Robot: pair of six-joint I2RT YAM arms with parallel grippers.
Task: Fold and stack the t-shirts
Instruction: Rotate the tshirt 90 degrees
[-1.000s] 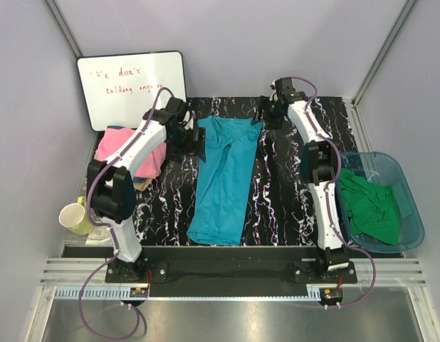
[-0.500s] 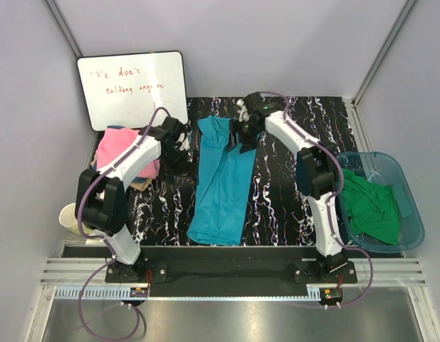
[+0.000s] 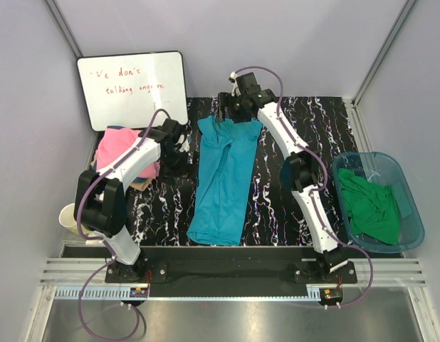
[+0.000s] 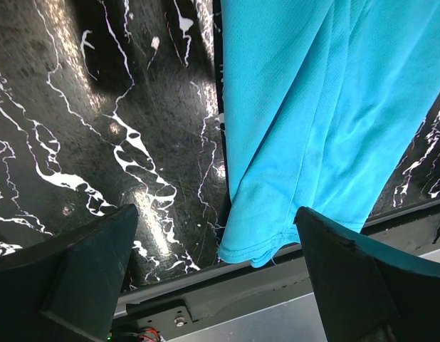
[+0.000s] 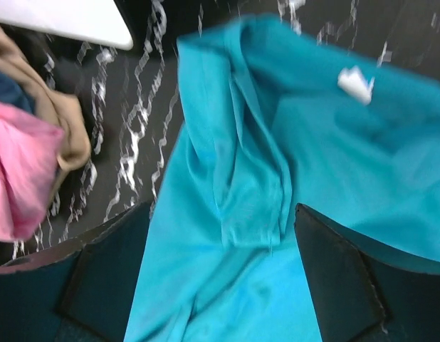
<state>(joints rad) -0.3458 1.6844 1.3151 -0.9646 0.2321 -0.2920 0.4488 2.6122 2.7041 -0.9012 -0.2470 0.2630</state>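
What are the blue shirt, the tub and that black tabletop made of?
Teal t-shirt: thin knit fabric, probably synthetic; fine mesh weave, soft folds. Tub: translucent blue plastic, glossy rim. Tabletop: black with white veins, shiny glare; marble look, maybe only a printed surface.

The right wrist view is blurred all over, so the folds of the teal-blue t-shirt (image 5: 277,192) smear and the small white label (image 5: 354,82) near its collar cannot be read. This shirt runs off that picture's bottom and right edges. From above, the left arm (image 3: 131,158) covers part of the pink t-shirt (image 3: 112,141) and the shirts stacked on the tan t-shirt (image 3: 140,184) hide most of it (only a corner shows). The red writing on the whiteboard (image 3: 131,82) is too faint to read whole. The green t-shirts (image 3: 369,206) lie crumpled; their number cannot be told.
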